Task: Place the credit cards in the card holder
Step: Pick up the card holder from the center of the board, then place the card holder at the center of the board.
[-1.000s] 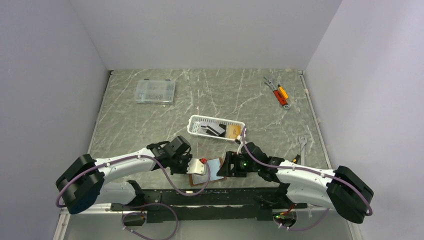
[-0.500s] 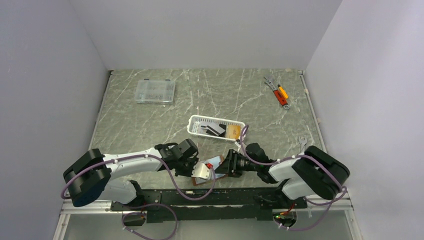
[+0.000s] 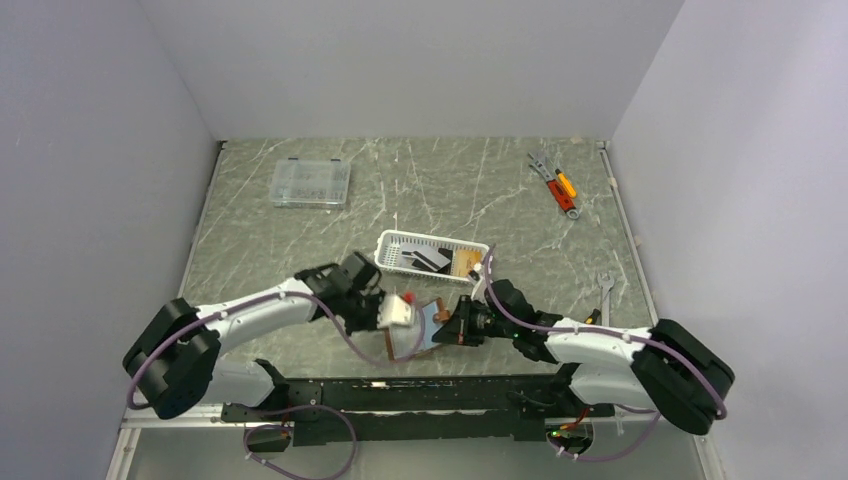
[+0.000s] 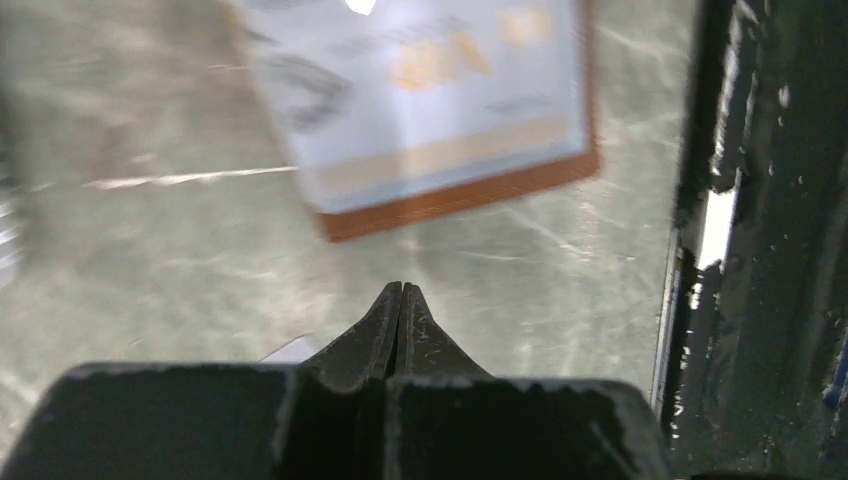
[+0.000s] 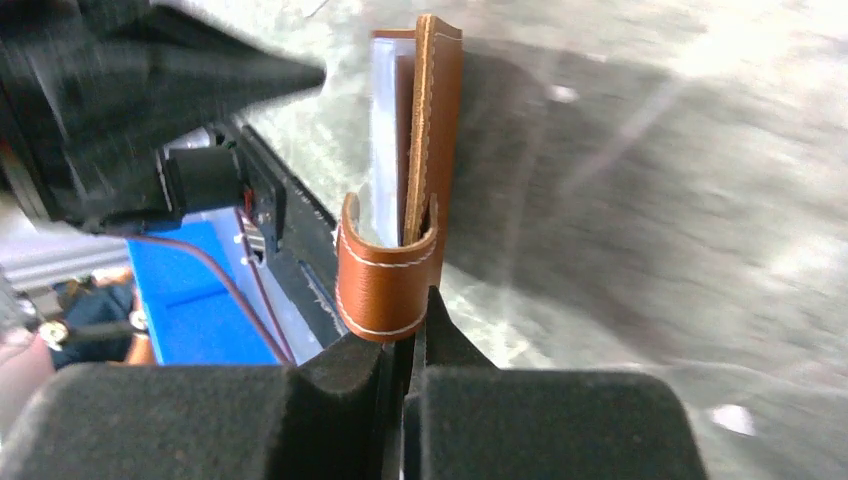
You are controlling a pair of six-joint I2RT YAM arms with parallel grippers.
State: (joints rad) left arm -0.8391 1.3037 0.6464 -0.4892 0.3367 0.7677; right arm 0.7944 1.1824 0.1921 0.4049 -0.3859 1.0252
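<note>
Cards for the task, the credit cards (image 3: 432,260), are in the white slotted basket (image 3: 385,257) at the middle of the bench (image 3: 280,250): some black ones, a striped grey-white one and an orange-gold one at its right end. Just on the near side of the basket, close to the near edge of the bench, is the card holder (image 3: 428,325), folded open with its pale blue inside showing. The right tool (image 5: 408,335) is closed on the brown snap tab (image 5: 385,275) of the card holder. The left tool (image 4: 400,300) is closed too, with nothing between its fingertips; it points at the card holder from just beside it, without touching. A clear compartment box (image 3: 310,183) sits near the far left corner; its contents are too small to tell.
</note>
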